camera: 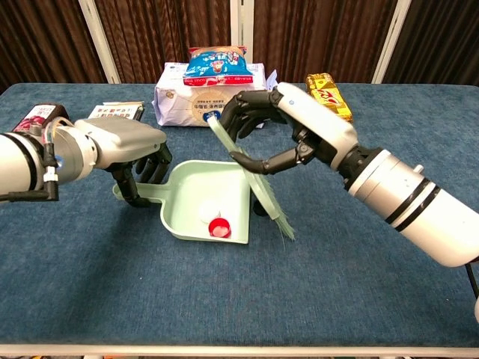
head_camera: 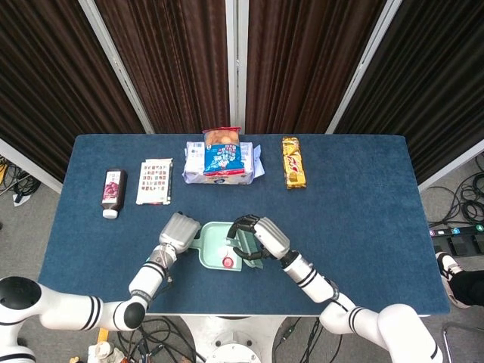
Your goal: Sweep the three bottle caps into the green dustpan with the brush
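Here my right robot hand [camera: 273, 127] gripped the brush [camera: 256, 182], bristles slanting just right of the green dustpan [camera: 196, 196]—left robot hand [camera: 135, 153] clasped its handle—red cap [camera: 219, 228] inside.

We see glossy white arm shells ringed with black bands, our left hand [camera: 123, 146] silver-backed with black fingers, our right hand [camera: 288, 127] white-backed, dark fingers, thin cable at left wrist

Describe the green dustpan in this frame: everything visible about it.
The green dustpan looks like pale mint plastic, a shallow tray with a short handle that the left hand grips. Its open edge faces the brush, held by the right hand. A red cap and a white cap lie inside, on the blue table.
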Controlling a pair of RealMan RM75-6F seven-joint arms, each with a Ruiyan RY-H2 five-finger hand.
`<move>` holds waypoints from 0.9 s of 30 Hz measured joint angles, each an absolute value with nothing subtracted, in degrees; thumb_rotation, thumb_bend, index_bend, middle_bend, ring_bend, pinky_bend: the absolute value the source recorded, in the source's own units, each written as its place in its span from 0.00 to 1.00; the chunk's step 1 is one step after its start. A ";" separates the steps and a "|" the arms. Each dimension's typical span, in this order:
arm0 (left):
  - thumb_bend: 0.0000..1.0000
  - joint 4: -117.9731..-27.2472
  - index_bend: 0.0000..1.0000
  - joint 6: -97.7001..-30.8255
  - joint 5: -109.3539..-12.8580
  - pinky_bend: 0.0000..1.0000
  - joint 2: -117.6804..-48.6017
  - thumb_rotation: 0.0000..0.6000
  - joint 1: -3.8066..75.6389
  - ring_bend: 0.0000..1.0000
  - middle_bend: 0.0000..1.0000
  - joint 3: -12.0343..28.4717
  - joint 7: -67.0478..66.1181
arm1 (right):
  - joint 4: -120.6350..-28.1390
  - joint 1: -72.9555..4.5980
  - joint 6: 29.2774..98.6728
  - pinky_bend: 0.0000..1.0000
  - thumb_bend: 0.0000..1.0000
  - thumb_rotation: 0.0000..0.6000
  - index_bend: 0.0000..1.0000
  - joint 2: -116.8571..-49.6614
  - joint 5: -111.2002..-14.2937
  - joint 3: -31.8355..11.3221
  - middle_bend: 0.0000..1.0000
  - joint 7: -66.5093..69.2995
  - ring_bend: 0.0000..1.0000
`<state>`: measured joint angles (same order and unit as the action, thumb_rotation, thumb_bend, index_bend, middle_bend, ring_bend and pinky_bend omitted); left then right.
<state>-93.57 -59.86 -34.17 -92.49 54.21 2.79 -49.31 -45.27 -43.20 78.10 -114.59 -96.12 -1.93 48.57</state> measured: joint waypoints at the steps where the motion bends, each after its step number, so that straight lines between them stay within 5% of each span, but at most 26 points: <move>1: 0.35 -94.01 0.60 -60.34 -34.37 0.32 -91.97 1.00 54.18 0.44 0.59 2.69 -49.54 | -45.97 -43.11 78.48 0.32 0.62 1.00 0.74 -113.95 -96.02 -2.23 0.69 48.56 0.34; 10: 0.35 -95.91 0.60 -61.28 -32.18 0.32 -90.00 1.00 55.12 0.44 0.59 1.18 -54.17 | -51.41 -42.86 77.82 0.32 0.62 1.00 0.74 -110.24 -94.65 -3.83 0.69 46.51 0.34; 27: 0.35 -95.67 0.60 -58.67 -22.38 0.32 -90.69 1.00 60.80 0.44 0.59 3.10 -59.39 | -49.37 -42.77 74.61 0.32 0.63 1.00 0.74 -113.65 -94.76 -2.29 0.69 47.65 0.34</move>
